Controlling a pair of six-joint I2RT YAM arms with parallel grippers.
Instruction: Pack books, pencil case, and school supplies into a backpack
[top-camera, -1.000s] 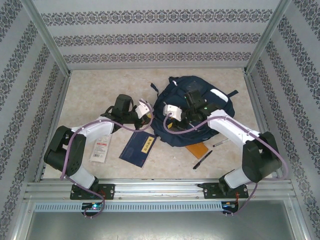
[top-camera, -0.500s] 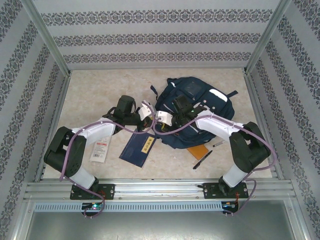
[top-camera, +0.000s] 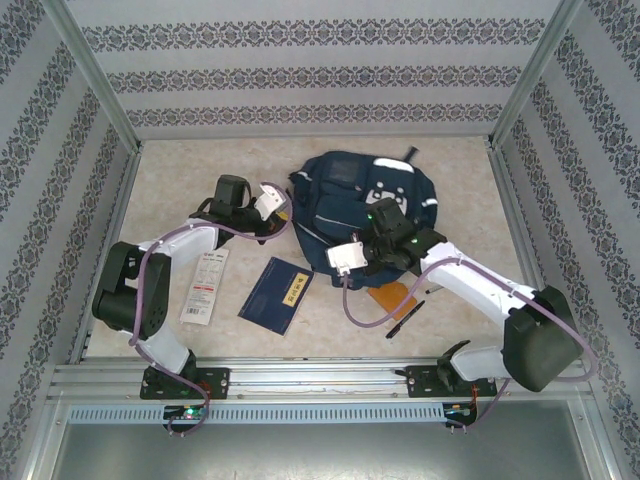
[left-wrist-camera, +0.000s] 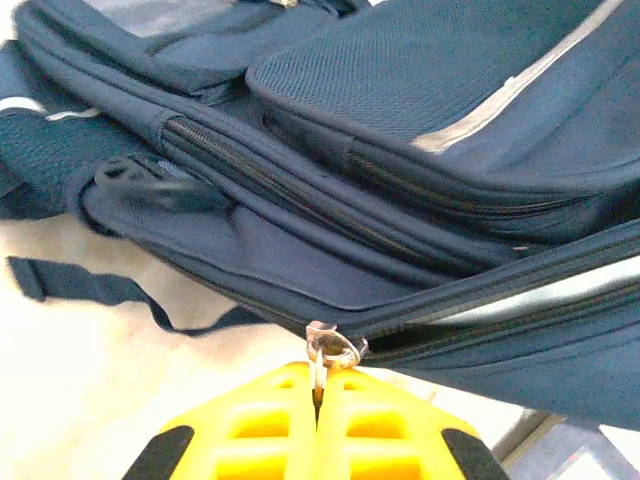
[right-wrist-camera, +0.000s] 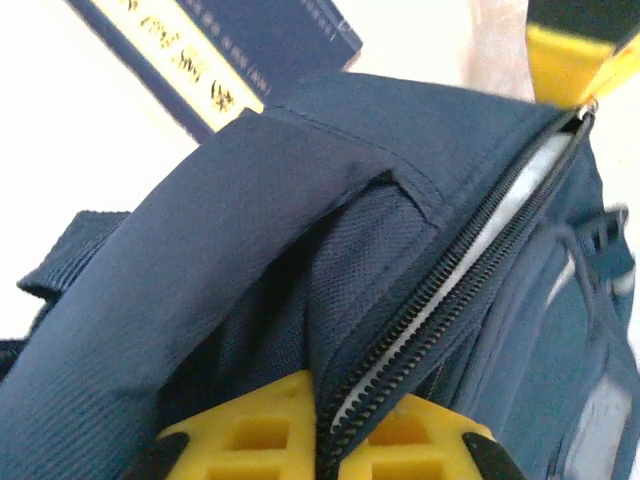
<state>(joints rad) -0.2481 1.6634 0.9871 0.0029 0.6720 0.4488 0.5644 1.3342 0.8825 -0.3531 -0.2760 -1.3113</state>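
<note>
Zip pull (left-wrist-camera: 335, 348) grasped by left hand (left-wrist-camera: 318, 388) | backpack (top-camera: 352, 188) rim pinched by right hand (right-wrist-camera: 320, 405) | booklet (top-camera: 275, 296), packet (top-camera: 205, 287), pen (top-camera: 405, 320) left unpacked

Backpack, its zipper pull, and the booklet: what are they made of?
The backpack looks like woven synthetic fabric, probably nylon or polyester, with a matte finish. The weave grain shows, and one panel has a mesh-like texture. The zipper pull seems to be metal, as it is a shiny silver loop. The booklet looks like paper or thin card, with a smooth navy cover and a pale-yellow printed strip.
</note>
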